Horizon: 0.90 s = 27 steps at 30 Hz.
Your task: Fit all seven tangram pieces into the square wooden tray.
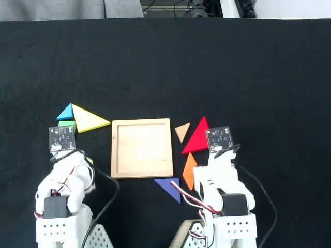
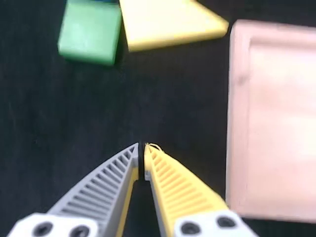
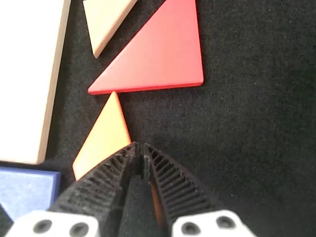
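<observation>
Square wooden tray (image 1: 115, 150) mid-frame on black bench (image 1: 165, 67), yellow triangle (image 1: 89, 120), blue triangle (image 1: 65, 112), green block (image 1: 66, 124) at its left, tan triangle (image 1: 181, 132), red triangle (image 1: 197, 137), orange piece (image 1: 189, 170), indigo piece (image 1: 168, 186) at its right, left jaws together, right jaws together

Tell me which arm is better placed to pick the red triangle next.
Right, likely. The right gripper sits shut near the red triangle, on its side of the tray. The left gripper sits left of the tray, by the yellow triangle.

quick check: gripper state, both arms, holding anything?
Left gripper: closed, holding nothing.
Right gripper: closed, holding nothing, tips by the orange piece.
</observation>
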Tool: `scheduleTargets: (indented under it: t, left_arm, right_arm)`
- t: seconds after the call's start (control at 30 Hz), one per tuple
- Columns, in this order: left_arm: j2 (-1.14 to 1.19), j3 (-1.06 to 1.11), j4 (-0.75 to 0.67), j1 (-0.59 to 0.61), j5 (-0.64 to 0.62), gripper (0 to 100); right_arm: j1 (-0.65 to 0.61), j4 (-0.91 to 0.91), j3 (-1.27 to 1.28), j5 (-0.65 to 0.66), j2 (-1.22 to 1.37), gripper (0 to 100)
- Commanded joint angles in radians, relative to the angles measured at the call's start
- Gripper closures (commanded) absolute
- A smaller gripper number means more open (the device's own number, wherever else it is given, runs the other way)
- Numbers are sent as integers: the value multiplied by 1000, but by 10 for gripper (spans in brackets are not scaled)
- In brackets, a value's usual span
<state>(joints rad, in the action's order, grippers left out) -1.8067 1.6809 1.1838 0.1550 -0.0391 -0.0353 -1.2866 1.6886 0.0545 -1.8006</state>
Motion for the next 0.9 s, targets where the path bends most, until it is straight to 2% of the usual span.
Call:
scheduleTargets:
  t: [0.0,0.2,0.33,0.6,0.7,0.77,0.87]
  left_arm:
    - [-11,18,-160,-7,5,970]
    - [-9,18,-488,-4,5,970]
    - [-8,18,-591,-10,5,970]
    - [-8,19,-591,58,5,970]
    - [-9,19,-595,59,35,970]
    - [-9,8,-591,58,118,970]
    - [-2,-24,-589,54,178,970]
  right_arm:
    - [-5,198,-4,-5,-94,987]
    - [-5,609,-4,-6,-94,987]
    - [-5,792,-4,-8,-91,987]
    - [-5,829,-4,0,-94,984]
    - [-6,896,-4,-8,-90,933]
    - [-6,855,-4,-8,-88,906]
    - [2,681,-4,0,-91,899]
